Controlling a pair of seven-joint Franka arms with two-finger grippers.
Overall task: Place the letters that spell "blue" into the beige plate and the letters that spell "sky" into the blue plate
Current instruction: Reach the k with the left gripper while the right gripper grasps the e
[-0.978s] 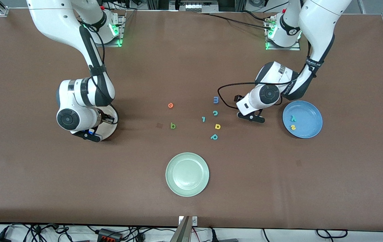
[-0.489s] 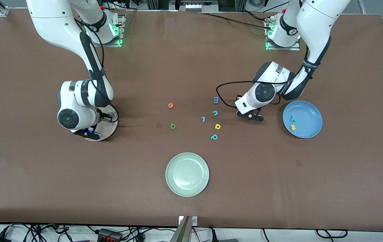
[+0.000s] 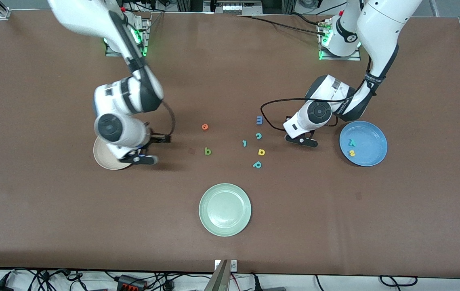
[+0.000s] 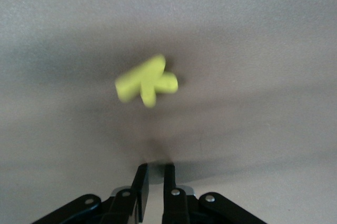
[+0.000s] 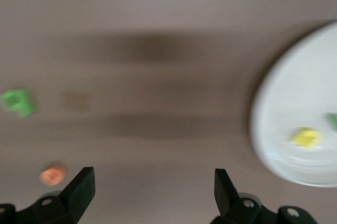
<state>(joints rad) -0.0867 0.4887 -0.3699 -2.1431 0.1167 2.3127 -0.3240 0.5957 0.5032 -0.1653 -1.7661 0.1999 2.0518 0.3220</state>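
The yellow "k" (image 4: 146,84) lies on the table just past the tips of my left gripper (image 4: 154,174), whose jaws are shut with nothing between them. That left gripper (image 3: 301,141) hangs low beside the blue plate (image 3: 371,137), which holds the teal "y" (image 3: 351,142) and yellow "s" (image 3: 351,152). My right gripper (image 3: 144,159) is open and empty over the table at the edge of the beige plate (image 3: 102,157). The beige plate (image 5: 295,103) holds a yellow letter (image 5: 307,137) and a green piece (image 5: 333,120). Green "b" (image 3: 208,151) and orange "e" (image 3: 204,127) lie mid-table.
A blue "m" (image 3: 259,120), teal "c" (image 3: 258,136), small teal bar (image 3: 244,143), yellow "d"-like letter (image 3: 261,152) and teal "p" (image 3: 257,164) lie clustered between the "b" and my left gripper. A pale green plate (image 3: 225,209) sits nearer the front camera.
My right arm has swung off the beige plate toward the table's middle and its gripper has opened. The left gripper's jaws have closed while it stayed beside the blue plate.
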